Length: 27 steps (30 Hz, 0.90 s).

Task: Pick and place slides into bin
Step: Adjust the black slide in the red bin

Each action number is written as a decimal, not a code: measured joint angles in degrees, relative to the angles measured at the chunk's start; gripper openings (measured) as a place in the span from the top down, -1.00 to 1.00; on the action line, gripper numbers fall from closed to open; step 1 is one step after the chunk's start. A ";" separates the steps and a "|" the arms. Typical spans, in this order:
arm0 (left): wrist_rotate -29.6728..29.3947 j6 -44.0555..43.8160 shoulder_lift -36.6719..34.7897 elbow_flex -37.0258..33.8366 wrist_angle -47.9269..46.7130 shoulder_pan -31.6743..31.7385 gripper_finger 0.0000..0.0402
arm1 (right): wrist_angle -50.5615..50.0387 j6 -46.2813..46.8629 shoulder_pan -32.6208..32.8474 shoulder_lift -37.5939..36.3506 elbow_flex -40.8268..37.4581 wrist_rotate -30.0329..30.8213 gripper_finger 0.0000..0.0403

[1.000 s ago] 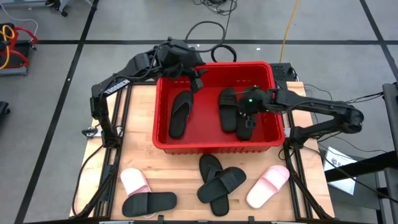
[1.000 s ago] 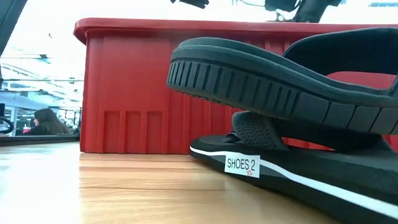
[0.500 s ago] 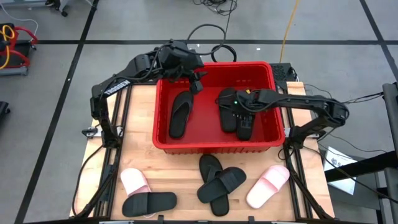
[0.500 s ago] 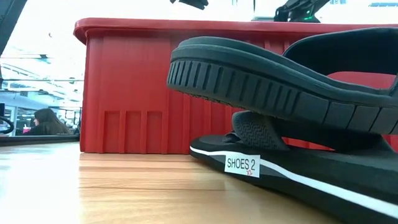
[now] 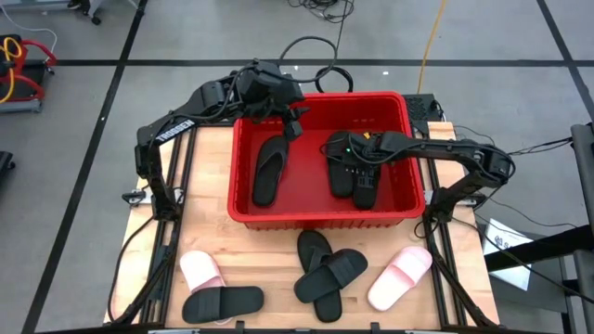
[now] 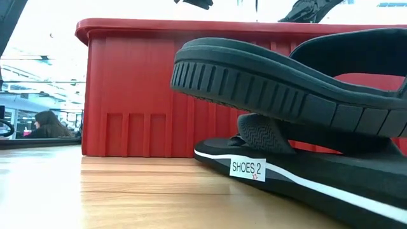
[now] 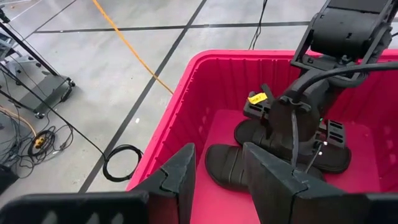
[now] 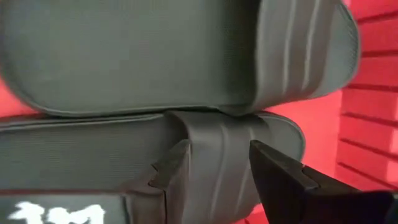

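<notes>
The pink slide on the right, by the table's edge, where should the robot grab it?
Probably by the wide strap of the pink slide, coming straight down from above. It lies flat, sole down, apart from the black pair, and the strap arches up, giving the fingers something to close on.

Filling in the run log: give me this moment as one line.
left gripper: open, over bin rear | right gripper: open, down at black slides in bin | five slides on table

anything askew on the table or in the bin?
A black slide lies across the pink one at the left, and the black slides in front of the bin lie crossed in a heap, one propped on another, which the low view shows tilted up. The pair under the right gripper in the bin also overlaps. Nothing looks damaged.
</notes>
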 joint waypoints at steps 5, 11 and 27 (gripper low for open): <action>0.00 0.46 0.00 0.00 -0.13 0.02 0.33 | 3.02 -2.53 -0.73 -0.07 -3.09 3.23 0.22; 0.00 0.83 0.00 0.00 -0.13 0.02 0.33 | 9.02 -5.56 -0.93 -0.37 -5.62 8.95 0.22; -0.10 1.35 0.02 0.00 -1.17 0.15 0.33 | 13.01 -12.98 -1.45 -3.34 -5.75 15.20 0.24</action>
